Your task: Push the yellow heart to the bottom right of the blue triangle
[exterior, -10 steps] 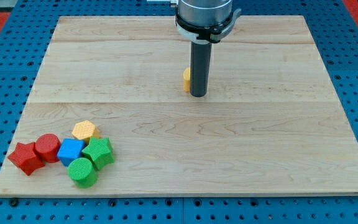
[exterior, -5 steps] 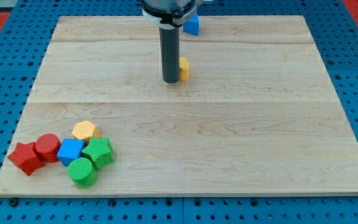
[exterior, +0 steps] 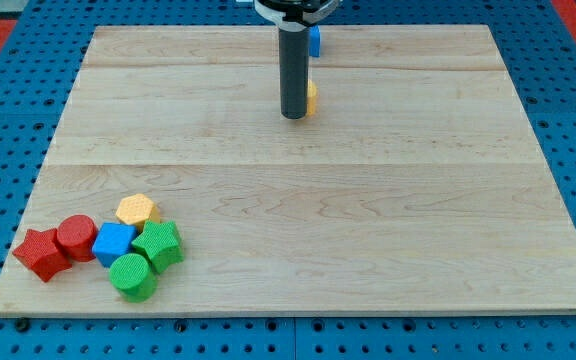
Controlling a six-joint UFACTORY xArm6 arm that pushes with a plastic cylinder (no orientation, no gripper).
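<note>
The wooden bench (exterior: 368,230) carries eight blocks in all, split between a cluster of six and a pair near the view's top.

The arm has no claw at all, so nothing about opening or closing can be told; it ends in a dark rod whose lower end, my tip (exterior: 293,117), rests on the bench about a third of the way down from the top edge, a little right of centre. The yellow heart (exterior: 311,97) sits just beside the rod on the view's right, apparently touching it, with only a narrow sliver of yellow showing past the rod. Directly toward the view's top from it, the blue triangle (exterior: 315,40) is also mostly hidden behind the rod, with just its right part visible near the bench's top edge. The heart lies below the triangle, the two apart from each other.

The other six blocks are bunched at the view's bottom left, well apart from my tip: one red star (exterior: 40,254), one red cylinder (exterior: 76,237), one blue cube (exterior: 114,243), one yellow hexagon (exterior: 138,211), one green star (exterior: 158,245) and one green cylinder (exterior: 133,277). By colour the count is two yellow, two blue, two red and two green.
</note>
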